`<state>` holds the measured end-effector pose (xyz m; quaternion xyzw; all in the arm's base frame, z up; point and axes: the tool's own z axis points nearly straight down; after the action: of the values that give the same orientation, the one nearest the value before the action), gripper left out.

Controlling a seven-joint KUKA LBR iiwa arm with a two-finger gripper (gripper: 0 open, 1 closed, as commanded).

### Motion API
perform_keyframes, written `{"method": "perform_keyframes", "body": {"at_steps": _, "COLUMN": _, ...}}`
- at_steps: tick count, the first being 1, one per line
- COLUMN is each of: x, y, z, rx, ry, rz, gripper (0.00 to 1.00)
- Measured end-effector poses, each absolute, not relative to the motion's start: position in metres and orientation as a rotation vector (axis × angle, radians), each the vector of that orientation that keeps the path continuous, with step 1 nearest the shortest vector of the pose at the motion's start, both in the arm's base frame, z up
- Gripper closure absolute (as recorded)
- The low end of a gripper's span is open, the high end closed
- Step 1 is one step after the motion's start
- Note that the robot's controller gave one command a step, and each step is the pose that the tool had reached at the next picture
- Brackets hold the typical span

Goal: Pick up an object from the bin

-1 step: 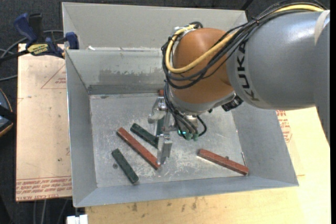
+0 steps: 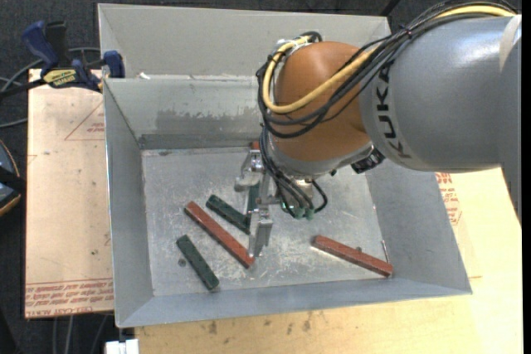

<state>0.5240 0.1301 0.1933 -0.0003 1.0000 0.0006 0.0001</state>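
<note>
Several sticks lie spread on the scuffed floor of the grey bin (image 2: pixel 124 195). Farthest to the left of the gripper (image 2: pixel 255 249), and a little nearer the front wall than its tip, a dark green stick (image 2: pixel 197 263) lies on a slant, well apart from the tool and touching nothing else. Closer in, a red-brown stick (image 2: pixel 217 233) runs from upper left down to lower right, and its lower right end lies right at the gripper's tip. This is the thing the gripper stands over. Whether the tip touches the stick cannot be told, nor whether the gripper is spread or clenched, and nothing can be seen held in it. Just behind that stick and roughly parallel to it lies a second dark green stick (image 2: pixel 227 212), whose right end passes out of sight behind the gripper's metal body. The gripper points straight down near the middle of the floor. Above it sits the rounded orange cover (image 2: pixel 319 99) of the wrist, looped with yellow and black cables (image 2: pixel 415 27). To the right of the gripper, well apart from it and near the front right corner, lies a second red-brown stick (image 2: pixel 351 254), tilted slightly down to the right. Above that, the thick grey arm (image 2: pixel 452 95) reaches in over the right wall.
</note>
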Motion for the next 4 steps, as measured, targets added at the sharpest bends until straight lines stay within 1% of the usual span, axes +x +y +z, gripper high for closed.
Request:
{"method": "perform_keyframes", "body": {"at_steps": 1, "x": 0.525, "y": 0.121, "z": 0.152, "rx": 0.052, "ry": 3.133, "rz": 0.005, "gripper": 0.0}}
{"method": "perform_keyframes", "body": {"at_steps": 2, "x": 0.527, "y": 0.11, "z": 0.083, "rx": -0.125, "ry": 3.097, "rz": 0.018, "gripper": 1.0}}
{"method": "perform_keyframes", "body": {"at_steps": 3, "x": 0.527, "y": 0.11, "z": 0.083, "rx": -0.125, "ry": 3.097, "rz": 0.018, "gripper": 1.0}}
{"method": "perform_keyframes", "body": {"at_steps": 4, "x": 0.525, "y": 0.112, "z": 0.108, "rx": -0.082, "ry": 3.136, "rz": 0.003, "gripper": 1.0}}
